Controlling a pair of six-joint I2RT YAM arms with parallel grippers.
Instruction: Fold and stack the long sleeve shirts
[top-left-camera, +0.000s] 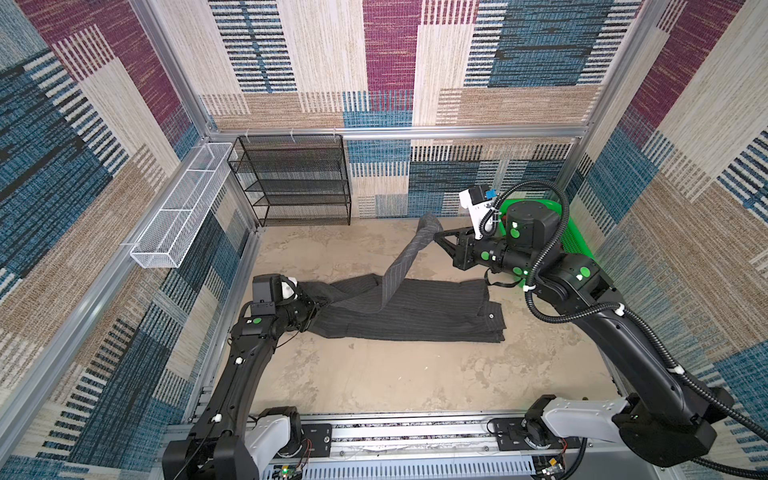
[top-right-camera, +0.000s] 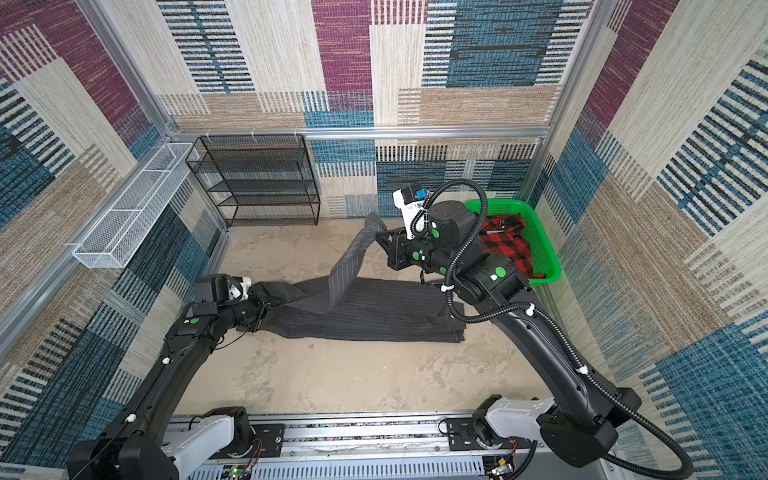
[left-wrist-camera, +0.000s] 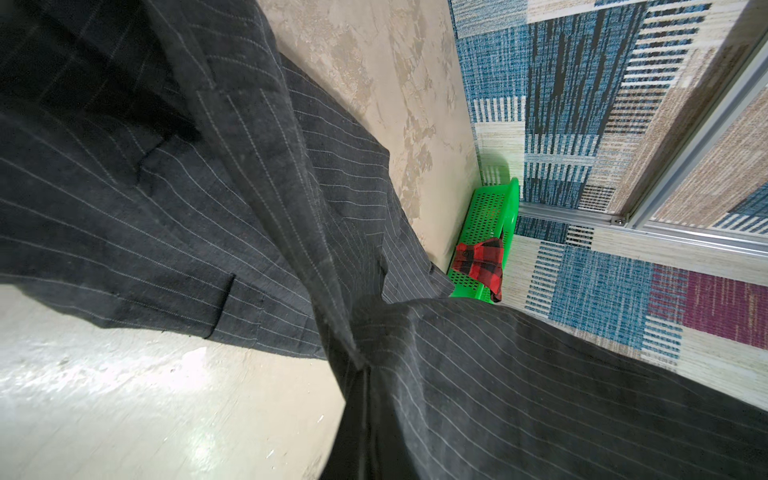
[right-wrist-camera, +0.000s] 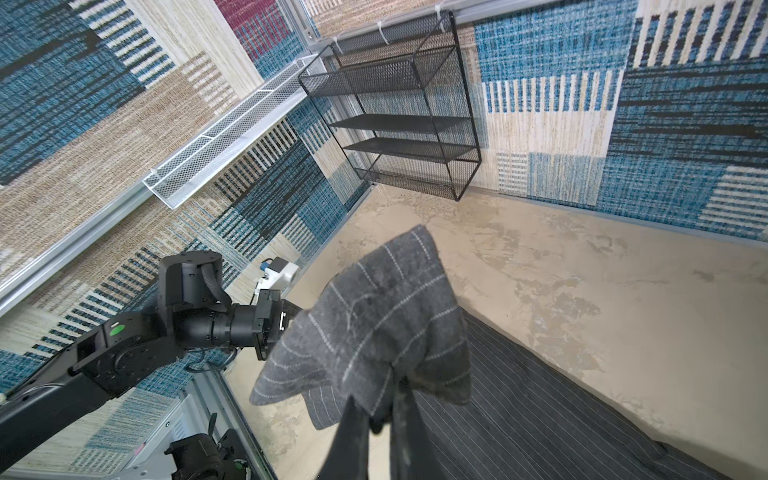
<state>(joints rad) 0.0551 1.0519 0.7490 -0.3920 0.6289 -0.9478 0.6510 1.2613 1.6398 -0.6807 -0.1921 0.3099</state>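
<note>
Now, your left pincer (top-left-camera: 311, 308) is clamped tight on the left end of the grey pinstripe shirt (top-left-camera: 436, 309), which lies flat across the middle of the surface (top-left-camera: 395, 374). Further back, your right pincer (top-left-camera: 437, 237) pinches its sleeve (top-left-camera: 399, 266), held up off the cloth. Beyond, the red checked shirt (top-right-camera: 505, 244) sits in the green basket (top-right-camera: 545, 254).

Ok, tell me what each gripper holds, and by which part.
Both hold the grey pinstripe shirt: the right gripper pinches the end of its raised sleeve, the left gripper clamps the body's end nearest it.
</note>
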